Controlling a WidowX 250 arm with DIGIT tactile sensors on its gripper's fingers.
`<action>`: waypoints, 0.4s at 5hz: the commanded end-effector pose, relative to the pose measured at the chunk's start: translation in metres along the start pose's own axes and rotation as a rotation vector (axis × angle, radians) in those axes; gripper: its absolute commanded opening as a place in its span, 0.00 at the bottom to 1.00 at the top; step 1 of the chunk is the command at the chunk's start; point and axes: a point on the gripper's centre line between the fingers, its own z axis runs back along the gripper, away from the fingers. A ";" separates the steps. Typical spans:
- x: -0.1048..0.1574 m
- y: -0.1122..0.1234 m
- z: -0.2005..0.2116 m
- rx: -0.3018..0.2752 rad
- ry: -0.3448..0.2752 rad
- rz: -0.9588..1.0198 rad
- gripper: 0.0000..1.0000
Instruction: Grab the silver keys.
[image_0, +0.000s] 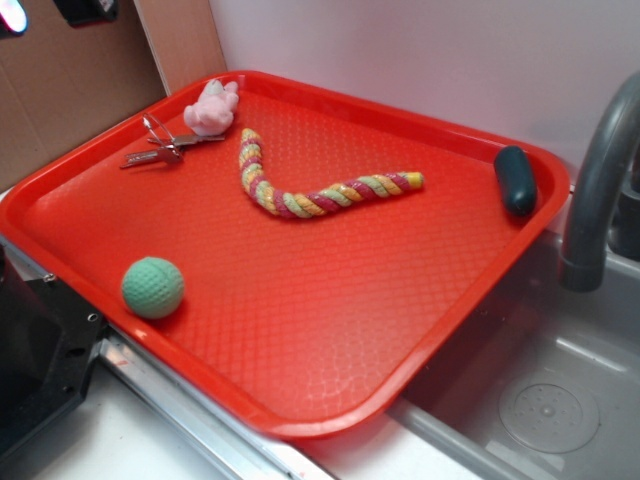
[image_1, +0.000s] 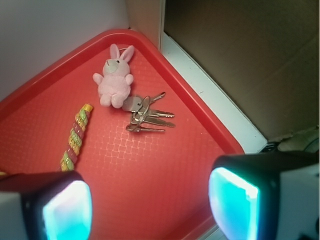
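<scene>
The claw (image_1: 150, 200) gapes wide and holds nothing; the silver keys (image_1: 145, 115) lie ahead of it on the red tray (image_1: 200, 115), touching the pink plush bunny (image_1: 115, 77).

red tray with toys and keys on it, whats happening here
A WidowX gripper hangs open above the red tray, holding nothing. The silver keys lie untouched near the tray's corner, right beside a pink plush bunny. A striped rope, green ball and dark oblong object lie elsewhere.
</scene>
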 end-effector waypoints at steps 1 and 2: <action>0.005 -0.009 -0.021 -0.024 0.001 0.014 1.00; 0.002 -0.028 -0.050 -0.049 0.057 0.034 1.00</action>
